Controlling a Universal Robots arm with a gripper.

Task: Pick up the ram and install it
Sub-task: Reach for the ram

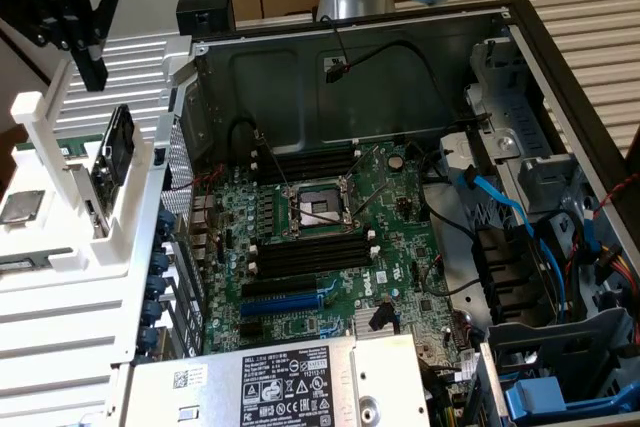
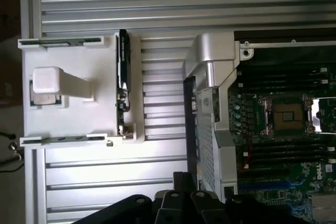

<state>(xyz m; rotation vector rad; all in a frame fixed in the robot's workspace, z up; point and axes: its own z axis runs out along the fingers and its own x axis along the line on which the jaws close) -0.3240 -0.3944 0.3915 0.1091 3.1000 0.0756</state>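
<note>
Above white plastic rack (image 1: 60, 247): black metal claw (image 1: 92, 72), pinched shut, empty.
Ram: long thin dark circuit-board stick (image 1: 118, 147), on edge in rack, below claw, slightly toward exterior view's left, apart.
Long axis: parallel to black plastic memory slots (image 1: 310, 252) inside open grey metal computer case (image 1: 280, 67).

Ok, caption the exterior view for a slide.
Closed end effector hangs above the ram standing in its white holder, beside the open computer case.

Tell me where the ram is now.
The ram stands on edge in the white holder at the exterior view's left, outside the open computer case and beside its wall.
</note>
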